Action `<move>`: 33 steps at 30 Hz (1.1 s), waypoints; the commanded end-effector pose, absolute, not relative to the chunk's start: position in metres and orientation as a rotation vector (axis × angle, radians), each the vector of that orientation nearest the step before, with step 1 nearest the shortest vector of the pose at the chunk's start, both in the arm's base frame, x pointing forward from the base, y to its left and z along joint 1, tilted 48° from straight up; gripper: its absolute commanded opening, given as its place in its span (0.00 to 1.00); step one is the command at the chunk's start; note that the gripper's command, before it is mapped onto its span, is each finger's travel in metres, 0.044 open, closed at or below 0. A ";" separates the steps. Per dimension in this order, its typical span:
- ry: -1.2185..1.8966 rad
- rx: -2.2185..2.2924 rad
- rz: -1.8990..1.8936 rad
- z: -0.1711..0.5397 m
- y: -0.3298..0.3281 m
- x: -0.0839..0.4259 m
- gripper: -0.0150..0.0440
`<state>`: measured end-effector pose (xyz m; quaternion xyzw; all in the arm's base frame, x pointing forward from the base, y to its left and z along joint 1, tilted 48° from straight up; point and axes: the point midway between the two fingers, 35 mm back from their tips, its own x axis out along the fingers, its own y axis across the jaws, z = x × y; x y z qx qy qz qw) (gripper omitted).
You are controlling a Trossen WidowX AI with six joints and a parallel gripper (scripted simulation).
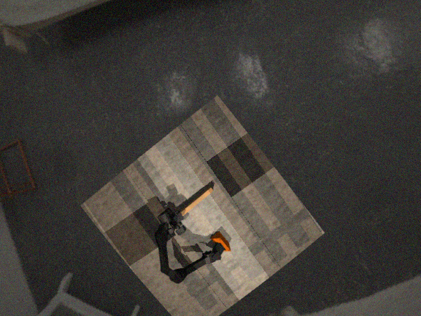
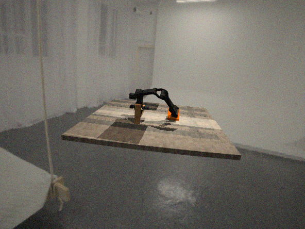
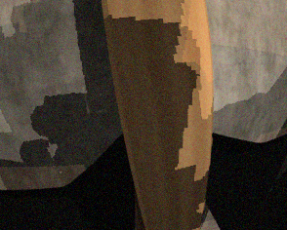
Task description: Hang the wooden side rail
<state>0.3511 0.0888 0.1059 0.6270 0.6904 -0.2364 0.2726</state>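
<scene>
The wooden side rail point(image 1: 198, 201) point(image 3: 156, 97) runs from my gripper towards the upper right in the top view. It fills the middle of the wrist view, partly in shadow. My gripper point(image 1: 175, 217) point(image 3: 151, 133) is shut on the rail near its post-side end, with a black finger on each side. The headboard post point(image 2: 137, 114) point(image 1: 155, 206) stands upright on the table, right beside the gripper. In the exterior view it hides most of the rail and part of the gripper. The hooks, slot and pins cannot be made out. Whether the far end touches the table is unclear.
The patchwork-patterned table point(image 1: 249, 210) point(image 2: 190, 139) carries everything. The arm's orange base point(image 1: 221, 241) point(image 2: 170, 114) stands to the right of the gripper. The black arm point(image 1: 163, 254) point(image 2: 148, 91) bends from the base around to the gripper.
</scene>
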 end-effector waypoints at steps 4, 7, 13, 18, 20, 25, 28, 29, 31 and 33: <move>1.848 1.699 -0.619 0.110 0.089 0.352 0.25; 1.848 1.699 -0.619 0.110 0.090 0.352 0.25; 1.848 1.699 -0.619 0.109 0.090 0.352 0.25; 1.848 1.699 -0.619 0.109 0.091 0.352 0.25; 1.848 1.699 -0.619 0.108 0.091 0.352 0.25; 1.848 1.699 -0.619 0.108 0.092 0.352 0.25; 1.848 1.699 -0.619 0.108 0.092 0.352 0.25; 1.848 1.699 -0.619 0.107 0.092 0.352 0.25; 1.848 1.699 -0.619 0.107 0.093 0.352 0.25; 1.848 1.699 -0.619 0.107 0.093 0.352 0.25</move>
